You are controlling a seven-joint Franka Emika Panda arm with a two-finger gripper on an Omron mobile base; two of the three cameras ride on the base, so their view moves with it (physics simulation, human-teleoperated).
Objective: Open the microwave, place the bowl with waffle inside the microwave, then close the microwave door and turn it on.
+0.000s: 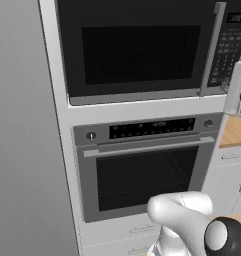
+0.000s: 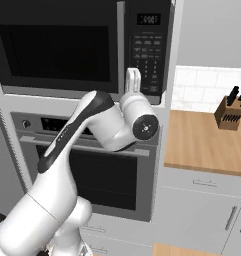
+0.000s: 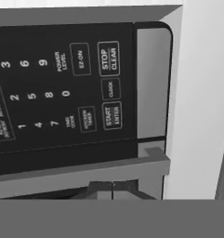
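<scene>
microwave: large black built-in box w/ dark window (image 1: 137,50), set above the steel oven w/ horizontal bar handle (image 1: 147,165). Hand view is rolled, so the keypad reads sideways.
door: wide black microwave door w/ tall grey vertical bar handle (image 1: 211,50) looks shut, flush w/ the front in both base views.
keypad: black keypad panel w/ small display (image 2: 148,50) right of the door. Hand view sits close on it; START/ENTER key (image 3: 111,116) below STOP/CLEAR key (image 3: 108,59), with CLOCK between.
gripper: two-finger gripper (image 3: 113,188) up at the keypad's lower edge, tips barely visible at frame bottom. They seem close together, but can't tell if clenched or released; nothing visible between them.
bowl: small reddish-brown bowl w/ waffle, location unknown from these frames; can't tell if it's inside the microwave.
step (judgement): prob. the final press to switch on, assuming the bowl went in.
risk 1: START and STOP/CLEAR have only CLOCK between them; slight aim error hits the wrong key, no start.
risk 2: tips near the grey trim; push could land on the frame, not a key.
risk 3: wrist close to the handle; a swing could catch it and pull the door.
other: wooden countertop (image 2: 207,142) w/ knife block (image 2: 231,112) off to the right, well apart.
</scene>
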